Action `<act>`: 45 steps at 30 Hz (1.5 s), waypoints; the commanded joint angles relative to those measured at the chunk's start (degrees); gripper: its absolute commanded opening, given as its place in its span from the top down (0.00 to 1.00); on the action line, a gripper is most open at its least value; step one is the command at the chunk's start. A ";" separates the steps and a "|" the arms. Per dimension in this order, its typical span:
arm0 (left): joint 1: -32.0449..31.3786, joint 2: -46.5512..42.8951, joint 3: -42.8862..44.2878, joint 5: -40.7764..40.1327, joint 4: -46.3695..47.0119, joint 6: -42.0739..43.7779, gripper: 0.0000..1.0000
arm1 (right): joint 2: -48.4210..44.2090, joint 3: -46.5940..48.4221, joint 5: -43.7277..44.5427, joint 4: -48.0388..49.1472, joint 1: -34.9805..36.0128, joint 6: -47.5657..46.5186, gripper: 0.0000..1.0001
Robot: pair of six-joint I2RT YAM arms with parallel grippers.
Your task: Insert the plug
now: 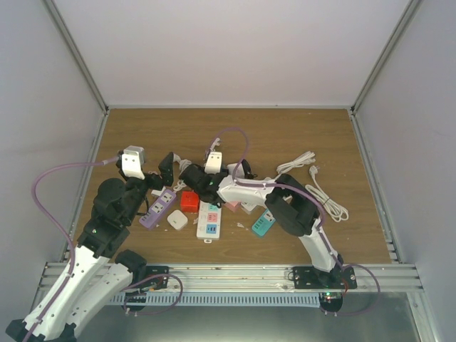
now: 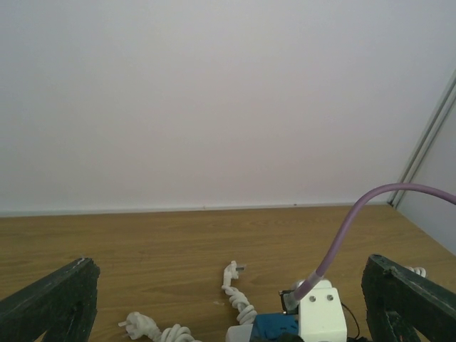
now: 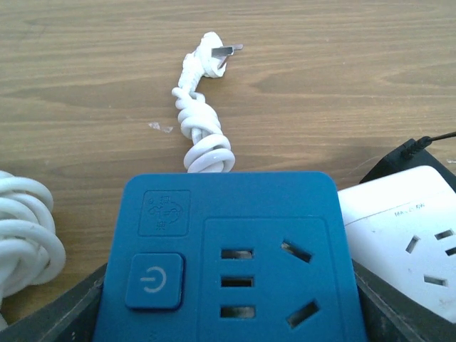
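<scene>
My right gripper [image 3: 231, 303] is shut on a blue socket block [image 3: 228, 242] with a power button; its dark fingers [image 3: 89, 303] press both sides. In the top view this gripper [image 1: 194, 179] reaches left over the table's middle and hides the block. A white plug [image 3: 214, 53] on a coiled white cable lies on the wood just beyond the block, and it also shows in the left wrist view [image 2: 231, 274]. My left gripper [image 2: 228, 306] is open wide and empty, higher than the right gripper; in the top view it [image 1: 165, 171] is left of the right gripper.
A white power strip [image 3: 406, 235] lies right of the blue block. Near the arms lie a purple strip [image 1: 158, 208], a red cube [image 1: 189, 201], a white adaptor [image 1: 177, 221], a white strip with coloured sockets [image 1: 209, 219] and a teal strip [image 1: 263, 224]. A loose white cable [image 1: 324, 194] lies at right.
</scene>
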 commanded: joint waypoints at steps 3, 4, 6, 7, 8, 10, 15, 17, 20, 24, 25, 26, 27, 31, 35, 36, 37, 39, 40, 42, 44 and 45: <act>0.32 0.14 -0.52 -1.03 2.56 0.20 0.01 | 4.77 -2.36 -0.46 -7.26 1.45 -2.93 0.52; 0.36 0.16 -0.54 -1.04 2.54 0.20 0.01 | 4.84 -2.33 -0.57 -6.95 1.48 -2.88 0.51; 0.36 0.13 -0.54 -1.05 2.47 0.15 0.01 | 5.02 -2.66 -1.61 -6.16 1.44 -2.56 0.50; 0.41 0.20 -0.52 -1.05 2.48 0.11 0.01 | 4.98 -3.18 -2.51 -5.73 1.40 -2.36 0.49; 0.36 0.24 -0.53 -1.04 2.47 0.11 0.01 | 4.91 -3.74 -3.66 -5.35 1.21 -1.88 0.48; 0.36 0.22 -0.54 -1.04 2.46 0.11 0.01 | 4.53 -5.31 -6.33 -4.56 0.55 -0.17 0.47; 0.40 0.47 -0.45 -0.91 2.42 0.11 0.01 | 2.04 -10.13 -13.45 -1.32 -1.82 3.26 0.46; 0.42 0.56 -0.42 -0.80 2.35 0.11 0.01 | 1.44 -10.77 -14.55 -0.59 -2.17 3.30 0.47; 0.45 0.64 -0.37 -0.86 2.21 0.11 0.01 | 1.33 -9.63 -14.52 -1.78 -2.30 3.36 0.46; 0.42 0.68 -0.37 -0.95 2.20 0.02 0.01 | 0.03 -6.78 -11.54 -5.36 -2.24 3.01 0.40; 0.46 0.66 -0.37 -0.95 2.20 -0.04 0.01 | -0.86 -5.94 -10.64 -6.13 -2.29 2.53 0.38; 0.45 0.65 -0.30 -0.89 2.22 -0.06 0.01 | -1.92 -5.32 -9.90 -6.59 -2.29 1.73 0.35; 0.43 0.71 -0.28 -0.87 2.23 -0.07 0.01 | -3.08 -4.70 -9.57 -6.76 -2.29 0.80 0.31; 0.43 0.82 0.00 -0.87 2.20 -0.22 0.01 | -7.44 -2.50 -9.06 -7.78 -2.68 -1.89 0.12; 0.44 0.82 -0.19 -1.05 2.35 -0.16 0.01 | -10.48 -1.18 -10.59 -7.66 -3.25 -4.66 0.02; 0.41 0.83 -0.11 -1.04 2.22 -0.16 0.01 | -10.76 -0.80 -11.21 -7.67 -3.34 -5.41 0.01; 0.38 0.78 -0.10 -1.22 2.20 -0.15 0.01 | -10.96 -0.50 -12.07 -7.55 -3.47 -6.09 0.02; 0.45 0.71 -0.12 -1.34 2.12 -0.07 0.01 | -11.17 0.13 -14.63 -7.68 -3.80 -6.89 0.04; 0.45 0.68 -0.18 -1.43 2.16 -0.11 0.01 | -11.20 0.47 -15.74 -7.93 -3.98 -6.78 0.06; 0.42 0.58 -0.19 -1.48 2.18 -0.11 0.01 | -11.03 1.01 -16.80 -8.48 -4.13 -6.37 0.09; 0.43 0.48 -0.23 -1.48 2.21 -0.15 0.01 | -10.33 1.74 -16.88 -9.76 -4.26 -5.02 0.12; 0.46 0.49 -0.25 -1.49 2.20 -0.15 0.01 | -9.82 2.33 -16.76 -10.70 -4.42 -4.46 0.12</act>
